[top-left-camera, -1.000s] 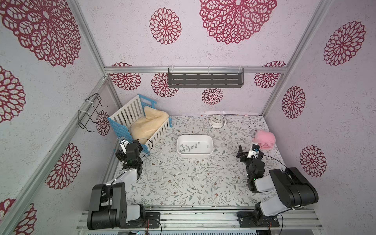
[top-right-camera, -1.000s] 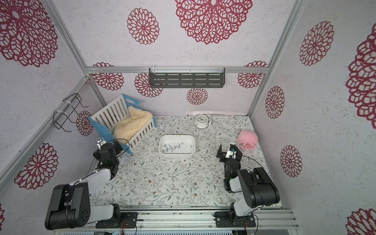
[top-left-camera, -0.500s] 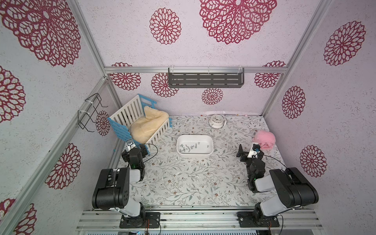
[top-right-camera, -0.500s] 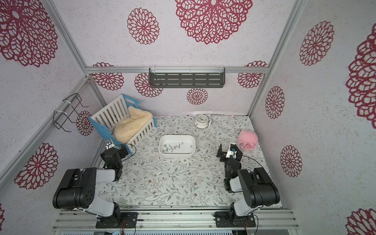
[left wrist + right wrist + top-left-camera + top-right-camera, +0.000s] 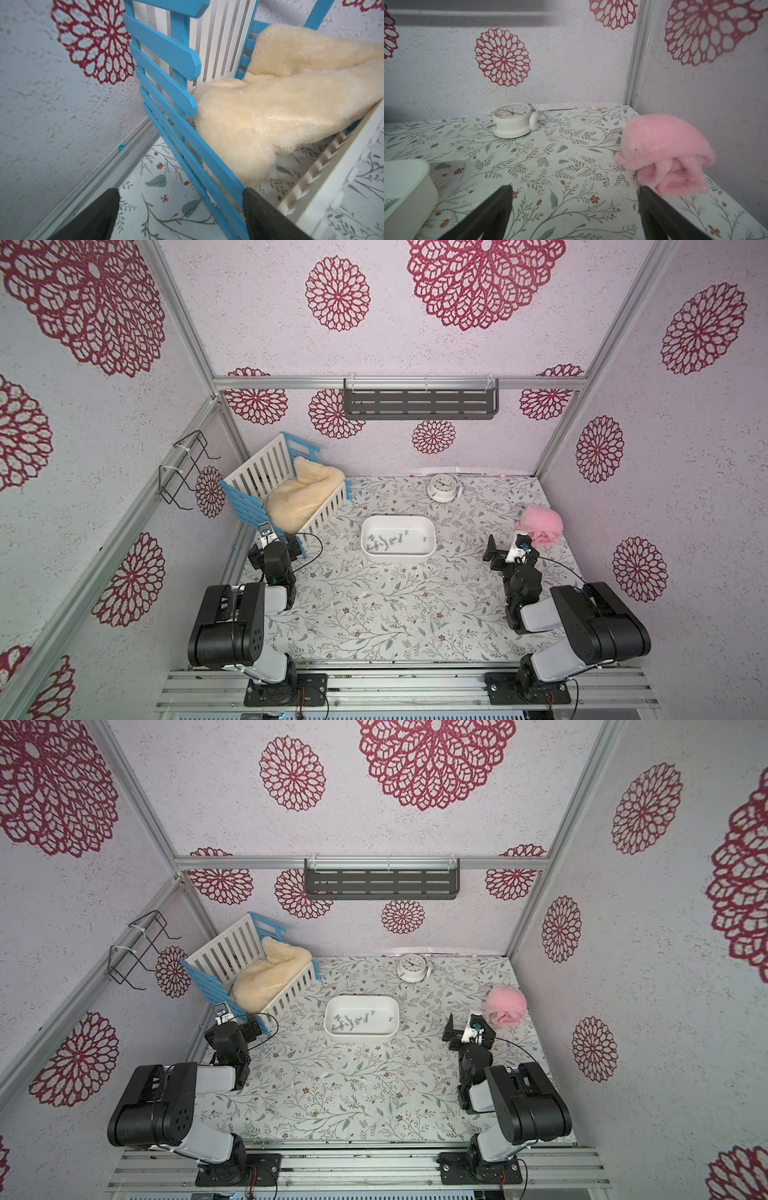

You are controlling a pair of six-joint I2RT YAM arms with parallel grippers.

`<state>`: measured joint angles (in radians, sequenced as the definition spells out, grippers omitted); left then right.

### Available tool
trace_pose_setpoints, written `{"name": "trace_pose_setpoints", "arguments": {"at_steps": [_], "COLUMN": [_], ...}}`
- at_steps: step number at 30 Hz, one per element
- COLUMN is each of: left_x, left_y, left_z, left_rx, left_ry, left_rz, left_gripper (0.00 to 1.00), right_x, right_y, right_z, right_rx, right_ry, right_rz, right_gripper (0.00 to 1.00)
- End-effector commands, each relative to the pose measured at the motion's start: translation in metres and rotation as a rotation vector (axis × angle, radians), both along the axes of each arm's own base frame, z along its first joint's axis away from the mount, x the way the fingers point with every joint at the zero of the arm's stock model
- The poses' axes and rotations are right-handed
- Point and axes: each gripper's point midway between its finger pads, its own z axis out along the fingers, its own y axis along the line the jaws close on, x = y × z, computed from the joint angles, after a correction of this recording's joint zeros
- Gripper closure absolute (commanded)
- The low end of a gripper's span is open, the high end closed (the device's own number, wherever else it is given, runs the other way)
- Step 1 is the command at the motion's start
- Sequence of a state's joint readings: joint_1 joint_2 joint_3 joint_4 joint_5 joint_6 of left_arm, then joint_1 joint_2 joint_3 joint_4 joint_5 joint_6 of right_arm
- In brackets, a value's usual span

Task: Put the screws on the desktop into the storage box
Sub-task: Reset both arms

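Observation:
The white storage box [image 5: 398, 558] [image 5: 360, 1036] stands mid-desktop [image 5: 374, 614]. Several small silver screws [image 5: 384, 541] [image 5: 350, 1022] lie on its floor, and I make out none on the leafy pattern. My left gripper [image 5: 272, 545] [image 5: 232, 1029] [image 5: 180, 193] is open at the near corner of the blue-and-white crate. The crate's blue slats show between its fingers; whether they touch, I cannot tell. My right gripper [image 5: 510, 546] [image 5: 468, 1028] [image 5: 575, 191] hangs open over bare desktop to the right of the box. Nothing lies between its fingers, and one finger is close to the pink plush.
The slatted crate [image 5: 249, 506] [image 5: 166, 87] with cream fleece [image 5: 299, 497] fills the back left corner. A white alarm clock [image 5: 444, 487] [image 5: 512, 121] lies at the back. A pink plush [image 5: 540, 526] [image 5: 664, 151] sits at the right wall. A wire rack [image 5: 183, 468] hangs on the left wall.
The left arm has folded back and upright, and its gripper shifted slightly right to the crate's near corner. The right arm and the box have not moved.

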<state>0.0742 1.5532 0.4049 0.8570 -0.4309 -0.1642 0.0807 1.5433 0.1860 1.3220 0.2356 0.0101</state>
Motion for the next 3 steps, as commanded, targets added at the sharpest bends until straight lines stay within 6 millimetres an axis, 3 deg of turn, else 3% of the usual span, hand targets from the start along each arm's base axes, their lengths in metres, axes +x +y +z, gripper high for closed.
{"name": "trace_pose_setpoints", "arguments": {"at_steps": [1,3], "left_x": [0.0044,0.0042], "left_y": [-0.0050,-0.0051], "left_z": [0.0120,0.0115], "left_rx": [0.009,0.009], "left_ry": [-0.044,-0.042], "left_rz": [-0.024,-0.024], "left_gripper": [0.03,0.03], "right_x": [0.0018,0.0020], "right_y": [-0.0012,-0.0012], "right_z": [0.0162,0.0164], "right_rx": [0.008,0.008], "right_ry": [-0.058,-0.059], "right_rz": [-0.004,-0.003], "right_gripper": [0.01,0.01]}}
